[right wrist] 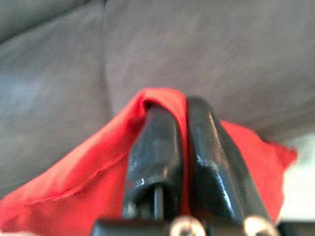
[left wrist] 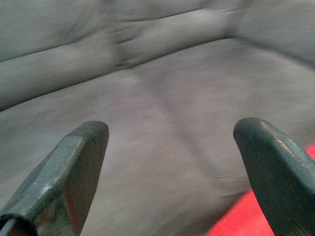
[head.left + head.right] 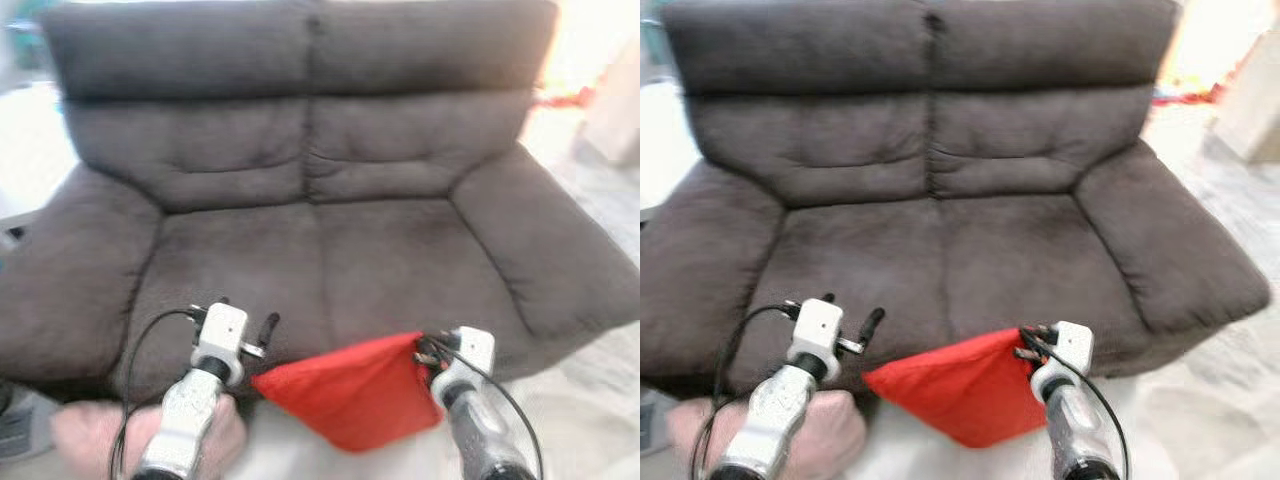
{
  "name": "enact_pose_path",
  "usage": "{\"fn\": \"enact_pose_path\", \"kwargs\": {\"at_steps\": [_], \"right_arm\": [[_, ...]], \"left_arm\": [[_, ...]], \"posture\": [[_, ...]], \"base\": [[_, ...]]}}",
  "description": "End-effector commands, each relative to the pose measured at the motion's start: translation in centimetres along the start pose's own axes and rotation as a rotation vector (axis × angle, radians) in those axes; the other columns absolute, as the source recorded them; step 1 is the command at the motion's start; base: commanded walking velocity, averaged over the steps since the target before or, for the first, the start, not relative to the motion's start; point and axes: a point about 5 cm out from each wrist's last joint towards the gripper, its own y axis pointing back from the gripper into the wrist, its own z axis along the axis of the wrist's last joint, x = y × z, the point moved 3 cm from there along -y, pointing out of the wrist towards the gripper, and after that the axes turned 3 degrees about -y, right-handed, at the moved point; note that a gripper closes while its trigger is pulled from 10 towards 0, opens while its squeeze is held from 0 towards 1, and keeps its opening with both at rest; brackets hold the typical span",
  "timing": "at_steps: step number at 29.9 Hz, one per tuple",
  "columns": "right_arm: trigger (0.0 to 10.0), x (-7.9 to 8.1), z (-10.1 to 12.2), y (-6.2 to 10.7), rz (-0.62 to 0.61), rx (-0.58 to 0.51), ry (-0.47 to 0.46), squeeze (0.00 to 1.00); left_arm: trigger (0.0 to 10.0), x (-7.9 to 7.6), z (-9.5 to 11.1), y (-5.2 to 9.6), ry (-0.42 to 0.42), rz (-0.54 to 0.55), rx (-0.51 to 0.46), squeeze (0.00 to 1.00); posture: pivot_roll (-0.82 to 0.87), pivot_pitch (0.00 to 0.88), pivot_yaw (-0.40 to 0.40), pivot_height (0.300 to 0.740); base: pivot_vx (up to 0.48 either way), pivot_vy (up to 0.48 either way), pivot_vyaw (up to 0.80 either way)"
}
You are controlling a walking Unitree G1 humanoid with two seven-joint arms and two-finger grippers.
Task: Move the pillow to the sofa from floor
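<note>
Your right gripper was clamped shut on a corner of the red pillow, which hung at lower centre before the grey sofa. Your left gripper stood wide open, holding nothing.

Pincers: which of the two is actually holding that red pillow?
The right pincer: its black fingers are shut on a corner of the red pillow. The left pincer is spread open and empty, facing the sofa seat.
</note>
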Motion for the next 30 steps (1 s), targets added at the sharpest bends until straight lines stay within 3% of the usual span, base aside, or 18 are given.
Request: {"fn": "enact_pose_path", "kwargs": {"at_steps": [1, 8, 11, 18, 24, 30], "right_arm": [[10.0, 2.2, 2.6, -1.0, 0.107, -0.091, 0.08, 0.0], [10.0, 3.3, 1.7, -0.9, 0.226, -0.013, 0.16, 0.0], [10.0, 4.1, 0.8, -0.6, 0.334, 0.069, 0.253, 0.0], [10.0, 5.0, -0.4, -0.1, 0.454, 0.142, 0.334, 0.0], [10.0, 5.7, -1.6, 1.1, 0.608, 0.241, 0.41, 0.0], [10.0, 5.8, -2.1, 2.5, 0.717, 0.323, 0.508, 0.0]], "left_arm": [[10.0, 0.9, -0.8, 0.7, -0.023, -0.024, 0.042, 0.0], [10.0, 0.6, -2.5, 2.3, -0.046, -0.218, 0.138, 0.0], [10.0, 0.4, -3.7, 3.8, -0.136, -0.367, 0.21, 0.0], [10.0, 0.0, -4.3, 4.7, -0.19, -0.483, 0.265, 0.0], [10.0, -0.7, -5.2, 5.8, -0.308, -0.616, 0.317, 0.0], [10.0, 0.1, -6.2, 6.4, -0.424, -0.662, 0.36, 0.0]], "posture": [[0.12, 0.0, -0.036, 0.74], [0.13, 0.0, -0.038, 0.74], [0.13, 0.0, -0.037, 0.74], [0.13, 0.0, -0.038, 0.74], [0.12, 0.0, -0.033, 0.74], [0.11, 0.0, -0.028, 0.74]], "base": [[0.0, 0.0, 0.0], [0.0, 0.0, 0.0], [0.0, 0.0, 0.0], [0.0, 0.0, 0.0], [0.0, 0.0, 0.0], [0.0, 0.0, 0.0]]}}
